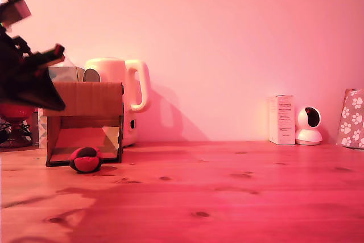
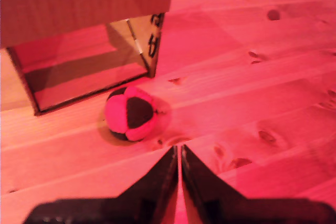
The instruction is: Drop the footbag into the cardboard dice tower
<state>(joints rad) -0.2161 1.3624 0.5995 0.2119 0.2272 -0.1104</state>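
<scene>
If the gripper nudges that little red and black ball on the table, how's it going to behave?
The footbag looks soft and panelled, so it would probably squash a little under a pinch. Being round, it may roll a short way on the wooden table, though it seems to sit settled just in front of the cardboard tower.

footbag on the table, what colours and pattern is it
The footbag has red and black panels in a patchwork; it shows best in the wrist view.

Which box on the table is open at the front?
The cardboard dice tower at the exterior view's left, footbag in front. The white box and paw-print box look closed.
</scene>
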